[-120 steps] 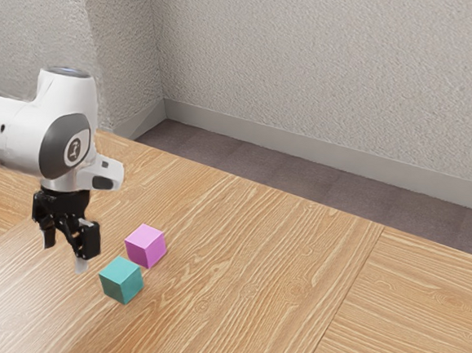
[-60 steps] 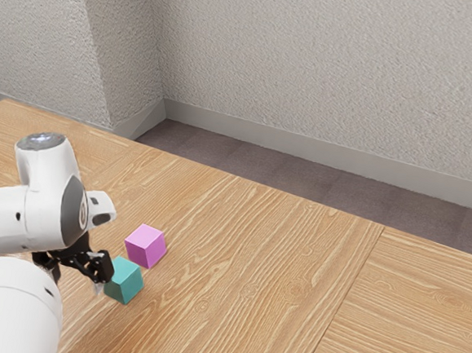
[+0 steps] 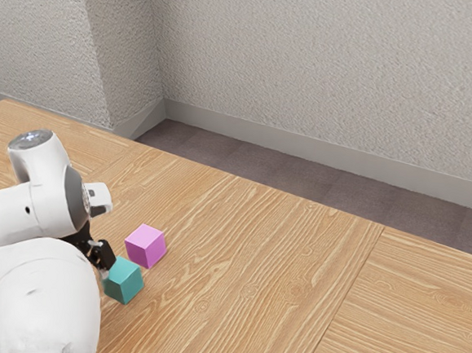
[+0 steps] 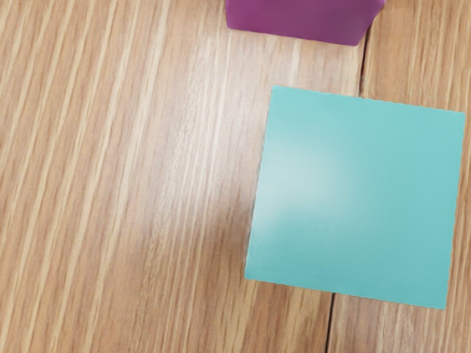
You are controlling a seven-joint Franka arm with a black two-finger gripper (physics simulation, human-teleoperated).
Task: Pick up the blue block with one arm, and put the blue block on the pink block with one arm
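The blue block (image 3: 123,280), a teal-blue cube, rests on the wooden table (image 3: 262,260) near the exterior view's lower left. The pink block (image 3: 145,245) stands just behind it, a small gap apart. My gripper (image 3: 101,256) is low over the table at the blue block's left side, mostly hidden behind my own white arm (image 3: 39,284). In the wrist view the blue block (image 4: 353,195) lies close under the hand and off to one side, its top face plain, with an edge of the pink block (image 4: 302,18) beyond it.
The table runs wide and bare toward the exterior view's right, with a seam (image 3: 350,284) across the boards. Behind it lie a strip of dark floor (image 3: 333,184) and a grey wall (image 3: 327,61). My arm's bulk fills the lower left.
My arm has swung forward and down, bringing the gripper from above and left of the blocks to right beside the blue block. Neither block has moved.
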